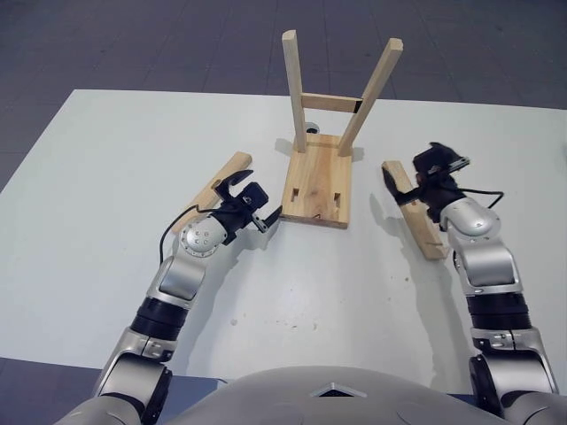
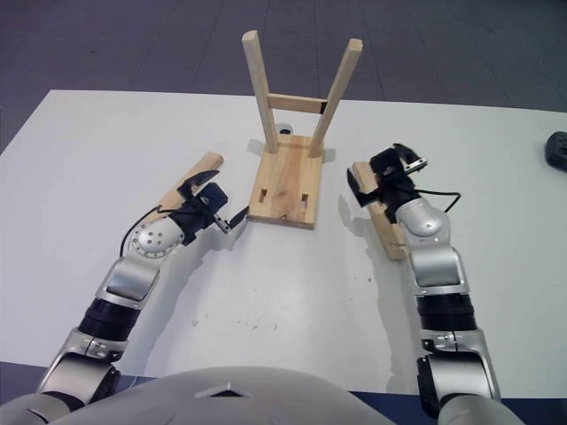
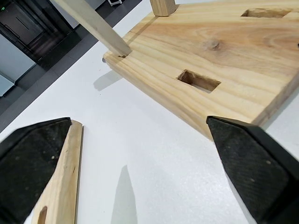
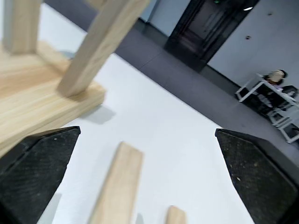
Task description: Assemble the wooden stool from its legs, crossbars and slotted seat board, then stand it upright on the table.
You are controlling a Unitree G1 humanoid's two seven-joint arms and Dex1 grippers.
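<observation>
Stool parts: spread in three groups across a white table (image 1: 115, 177), with the half-built stool in the middle.
Left bar (image 1: 229, 170): a loose wooden length lying flat on the table, slanted, well left of the seat board; a slot shows near its close end in the left wrist view.
Left claw (image 1: 256, 195): spread wide and gripping nothing. One pad (image 3: 37, 158) sits over the left bar, and whether it touches I cannot tell. The other pad (image 3: 252, 163) is just beside the seat board's near left corner. Bare table lies between them.
Seat board (image 1: 317, 181): flat on the table at the centre.
Slots (image 3: 198, 80): two at the board's near end, both unfilled.
Legs (image 1: 294, 88): two stand in the board's far end, pointing up and leaning apart.
Crossbar (image 1: 330, 102): joins the two legs partway up.
Right claw (image 1: 416, 170): spread wide and gripping nothing, held over the far end of the right bar; it does not touch the bar.
Right bar (image 1: 425, 232): a loose wooden length flat on the table, right of the seat board and apart from it, running toward the robot.
</observation>
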